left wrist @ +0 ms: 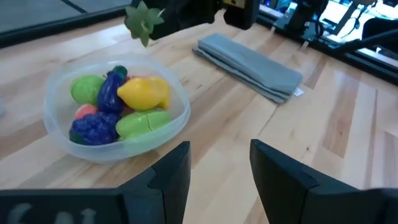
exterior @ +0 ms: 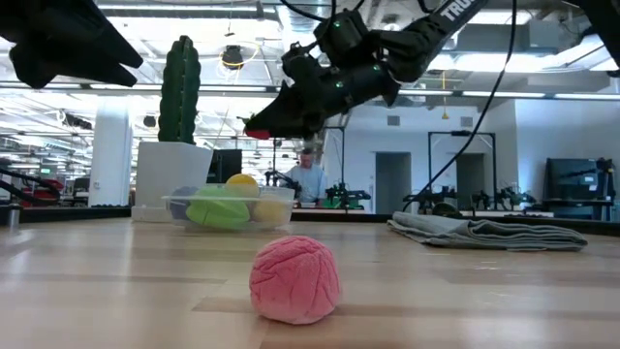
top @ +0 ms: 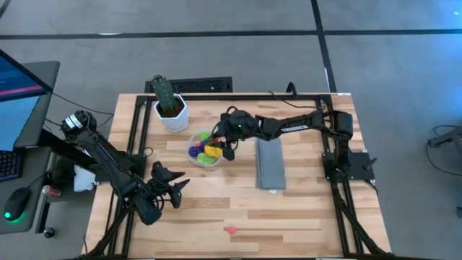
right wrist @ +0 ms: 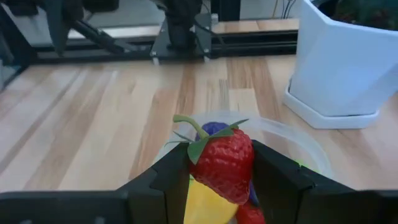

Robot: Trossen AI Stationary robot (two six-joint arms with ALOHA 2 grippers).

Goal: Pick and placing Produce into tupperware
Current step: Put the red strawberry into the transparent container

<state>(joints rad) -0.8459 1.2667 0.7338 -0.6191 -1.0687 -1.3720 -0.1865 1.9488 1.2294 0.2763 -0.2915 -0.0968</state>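
The tupperware [top: 206,150] is a clear round bowl on the wood table, right of the white cactus pot. It holds several toy fruits: yellow, green, purple [left wrist: 118,106]. My right gripper [top: 226,143] reaches in from the table's right and hangs over the bowl's right rim, shut on a red toy strawberry [right wrist: 227,163]. A pink round piece of produce [exterior: 295,279] rests on the table near its front edge [top: 231,230]. My left gripper [top: 173,179] waits open at the near left, pointing at the bowl, nothing between its fingers [left wrist: 171,177]. My right gripper pinches the strawberry's red body [right wrist: 217,171] between its two fingers, one on each side. The green leaf cap [right wrist: 208,134] sticks out past the fingertips. The fingers slant down from the table's right side. The strawberry is lifted clear, above the tupperware [right wrist: 292,140].
A green cactus [top: 166,92] in a white pot [top: 173,115] stands just behind and left of the bowl. A folded grey cloth [top: 271,162] lies right of the bowl. Black frame rails run along the table's left, right and far sides.
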